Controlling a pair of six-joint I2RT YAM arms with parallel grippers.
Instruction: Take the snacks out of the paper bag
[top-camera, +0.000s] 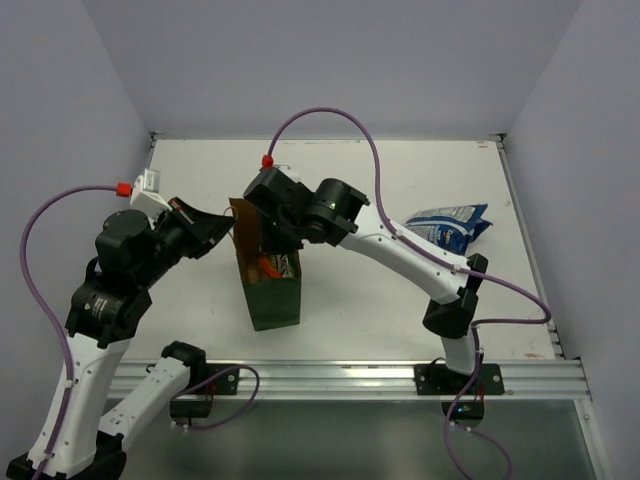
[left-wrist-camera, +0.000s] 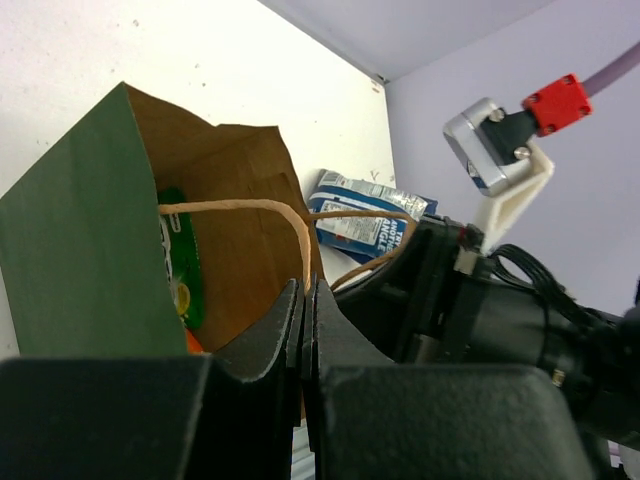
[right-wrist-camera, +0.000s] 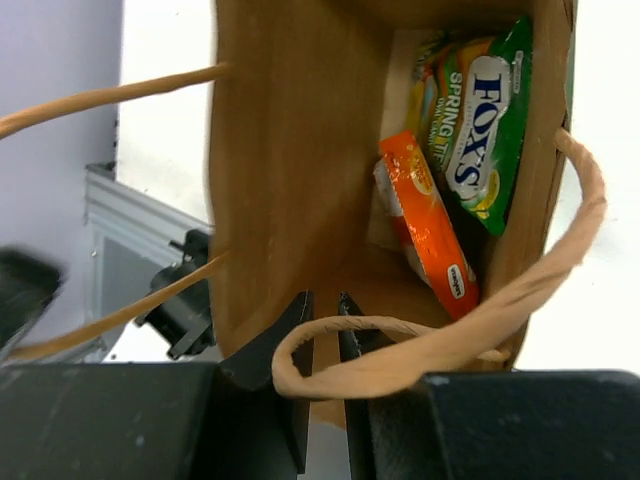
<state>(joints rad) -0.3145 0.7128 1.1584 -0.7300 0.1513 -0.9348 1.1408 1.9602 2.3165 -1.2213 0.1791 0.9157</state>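
Pale lavender walls close in a white counter (top-camera: 400, 300) on three sides, and a metal rail (top-camera: 350, 378) runs along its near edge. The dark green paper bag (top-camera: 272, 300) stands upright mid-counter, well apart from the walls and the rail, with bare surface all round it.

Seen from the right wrist, a green packet (right-wrist-camera: 485, 110) deep in the bag, up and to the right of the right end effector (right-wrist-camera: 325, 305), reads "FOX'S" over "SPRING TE…". An orange packet (right-wrist-camera: 430, 230) leans against it, its small logo unreadable. A sliver of yellow packet (right-wrist-camera: 430, 60) shows behind them. A blue-and-white packet (top-camera: 450, 225) lies on the counter, well away from that end effector; its print reads in part "ANOTHER ANGLE".

The right arm arches over from its base, its wrist pointing down into the bag's mouth. Its fingers (right-wrist-camera: 295, 330) stand a slim gap apart, a paper loop curling across them; whether they pinch anything cannot be told.

The left arm bends in from the side. The left end effector (left-wrist-camera: 305, 300) is level with the bag's rim, its fingers pressed together on the loop handle (left-wrist-camera: 250, 207).
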